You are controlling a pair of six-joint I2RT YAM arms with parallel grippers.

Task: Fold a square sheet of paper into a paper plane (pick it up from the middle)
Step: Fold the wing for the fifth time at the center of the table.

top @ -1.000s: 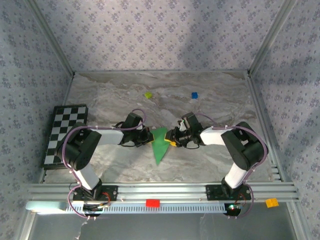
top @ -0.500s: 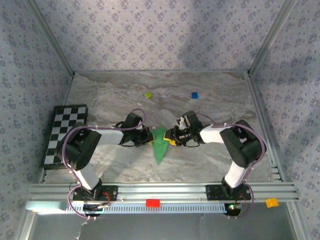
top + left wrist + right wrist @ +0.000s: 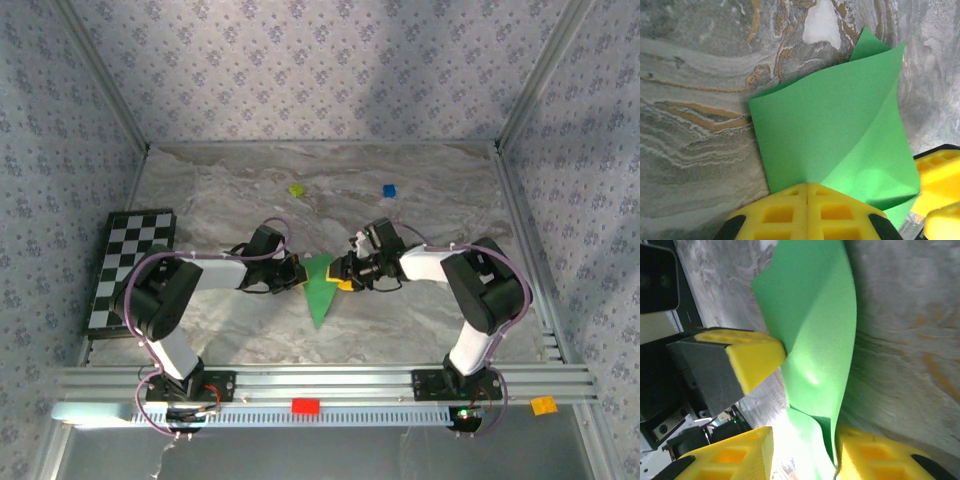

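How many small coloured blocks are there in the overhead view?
4. A yellow-green block and a blue block lie on the far tabletop. A red block sits on the front rail, and an orange block near its right end. Others may be hidden.

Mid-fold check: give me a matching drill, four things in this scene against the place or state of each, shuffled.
Things:
1. green paper
2. checkerboard
3. blue block
4. left hand

Place or state:
A. far side, right of centre
B. shut on the paper's edge
C. far left, lying flat
D. centre, narrowing to a point at the near end

Pairs: 1-D, 2-C, 3-A, 4-B
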